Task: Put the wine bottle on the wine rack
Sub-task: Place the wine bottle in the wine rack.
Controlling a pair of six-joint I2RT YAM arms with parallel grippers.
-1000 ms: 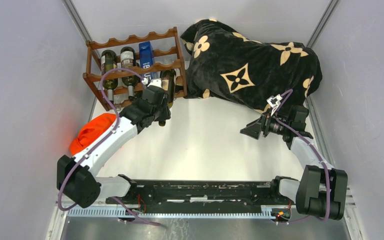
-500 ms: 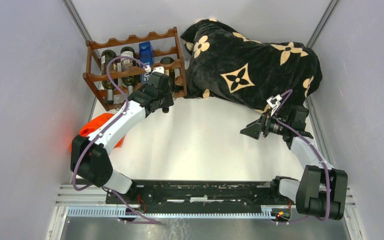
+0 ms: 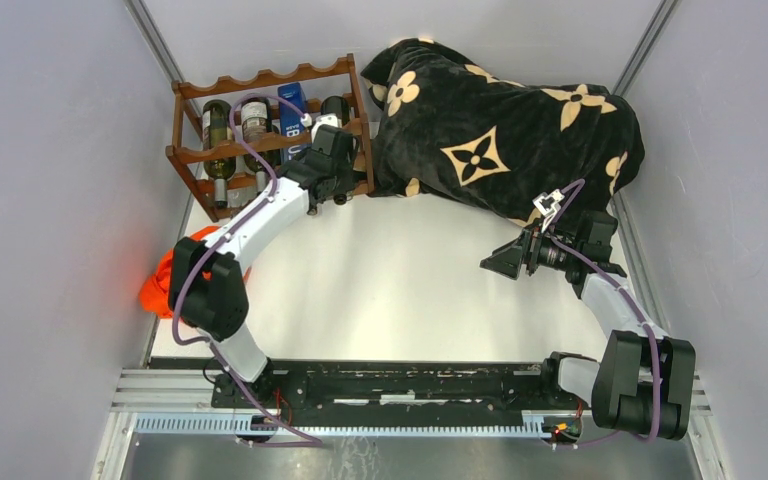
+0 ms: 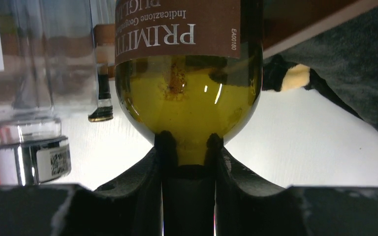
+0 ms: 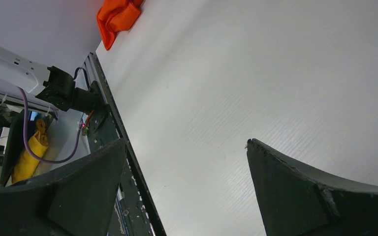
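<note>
one glass wine bottle (image 4: 187, 93), prob heavy & slippy; left claw (image 4: 188, 142) grips its neck, right claw (image 5: 186, 147) spread wide.

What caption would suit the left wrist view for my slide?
Left tool clamped on the neck of a brown-labelled wine bottle, with a clear glass bottle to its left.

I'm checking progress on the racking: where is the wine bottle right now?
The wine bottle is just left of centre in the top view, at the right end of the wine rack, between the blue box and the black blanket, its neck held by the left gripper.
</note>
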